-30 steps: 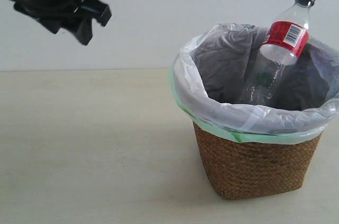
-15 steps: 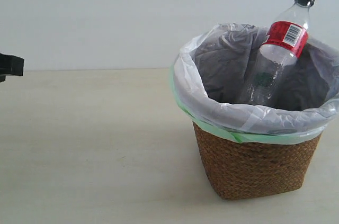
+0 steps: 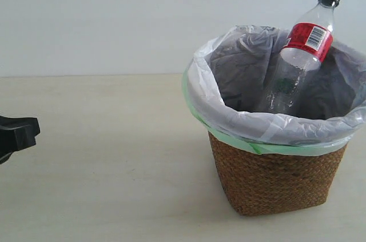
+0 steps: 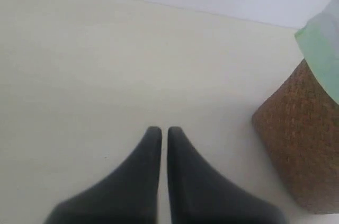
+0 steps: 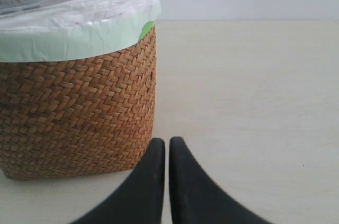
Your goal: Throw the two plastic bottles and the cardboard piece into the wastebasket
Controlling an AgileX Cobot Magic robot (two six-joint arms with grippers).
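Note:
The brown woven wastebasket (image 3: 274, 182) with its white, green-edged liner stands at the right. The black-capped, red-labelled bottle (image 3: 300, 53) leans inside it, neck sticking out above the rim. A hint of green shows low behind that bottle; I cannot tell what it is. The green-capped bottle and the cardboard piece are not visible. My left gripper (image 3: 20, 133) is at the far left edge, well above the table, shut and empty (image 4: 160, 131). My right gripper (image 5: 167, 142) is shut and empty, close beside the basket's wall (image 5: 79, 113).
A pale wooden table (image 3: 103, 156) runs under everything, with a plain white wall behind. In the left wrist view the wastebasket (image 4: 302, 139) stands off to one side of the fingers.
The left arm has dropped from high at the upper left to the left edge of the exterior view. The basket and bottle have not moved.

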